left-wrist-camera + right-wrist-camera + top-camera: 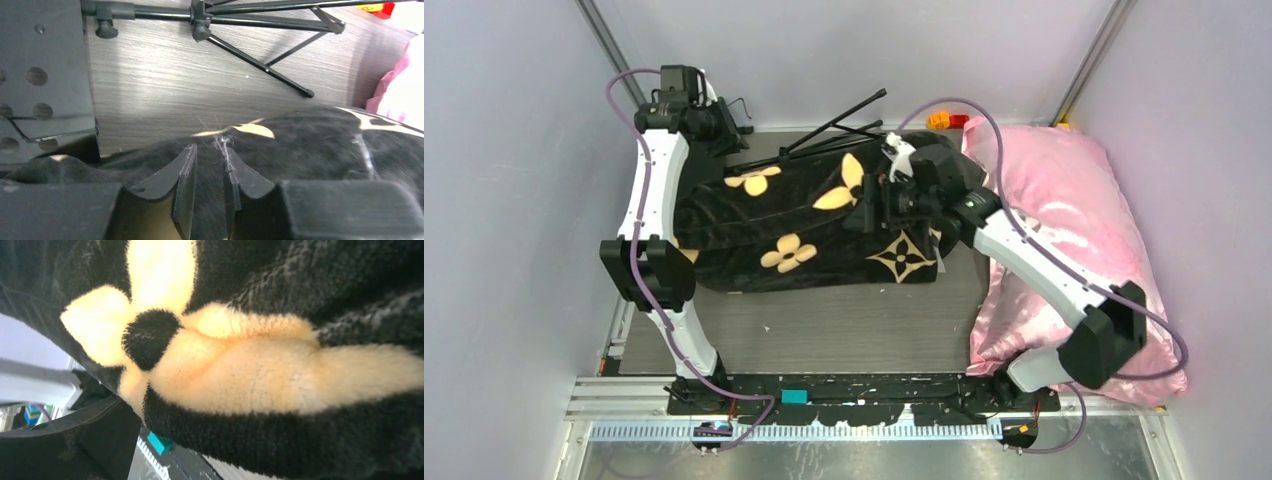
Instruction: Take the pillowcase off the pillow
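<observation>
The black plush pillowcase (804, 225) with yellow flower and star motifs lies bulging across the middle of the table; the white pillow is hidden. My left gripper (736, 150) is at its far left edge. In the left wrist view its fingers (186, 172) stand close together with nothing between them, the black fabric (310, 145) lying beyond. My right gripper (869, 205) is on the right part of the pillowcase with fabric bunched at it. The right wrist view is filled by the pillowcase's fabric (280, 290), which hides the fingers.
A shiny pink satin pillow (1064, 230) fills the right side of the table, under the right arm. A black folding stand (834, 125) lies at the back, with red and orange blocks (946, 120) beside it. A teal block (795, 397) sits on the front rail. Walls stand close on both sides.
</observation>
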Action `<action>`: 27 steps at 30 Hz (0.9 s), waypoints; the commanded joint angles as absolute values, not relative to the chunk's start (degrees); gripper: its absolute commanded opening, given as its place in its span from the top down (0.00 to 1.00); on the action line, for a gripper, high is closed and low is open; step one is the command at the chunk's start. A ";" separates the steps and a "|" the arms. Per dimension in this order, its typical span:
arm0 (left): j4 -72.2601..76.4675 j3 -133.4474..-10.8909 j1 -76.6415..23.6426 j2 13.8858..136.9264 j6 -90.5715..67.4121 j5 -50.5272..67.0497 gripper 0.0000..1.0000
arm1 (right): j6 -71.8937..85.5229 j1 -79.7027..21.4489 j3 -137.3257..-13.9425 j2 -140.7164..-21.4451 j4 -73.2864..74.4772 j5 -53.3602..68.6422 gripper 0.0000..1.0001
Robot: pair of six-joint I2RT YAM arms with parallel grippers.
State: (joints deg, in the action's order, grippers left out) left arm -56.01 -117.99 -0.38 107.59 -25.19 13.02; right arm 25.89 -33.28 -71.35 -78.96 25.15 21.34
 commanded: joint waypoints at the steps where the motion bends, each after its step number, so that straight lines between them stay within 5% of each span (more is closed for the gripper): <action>1: -58.04 -119.40 -0.62 98.77 -25.49 17.57 0.68 | 27.50 -35.13 -82.06 -86.32 18.70 14.84 0.06; 6: -58.40 -113.99 -2.48 87.68 -27.28 22.01 0.48 | 33.48 -35.32 -95.51 -96.76 24.16 4.15 0.05; 16: -58.52 -98.13 -8.01 66.47 -30.28 24.44 0.34 | 29.44 -35.02 -104.79 -103.85 24.16 -13.72 0.01; 27: -47.83 -64.58 -8.04 52.78 -30.50 15.11 0.29 | 24.35 -26.28 -86.99 -85.27 29.83 -9.29 0.00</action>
State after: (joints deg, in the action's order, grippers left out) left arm -55.13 -72.58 -8.12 55.02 -29.61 17.08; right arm 26.00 -31.40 -92.97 -93.10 27.92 -9.41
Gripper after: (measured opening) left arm 0.701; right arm 0.995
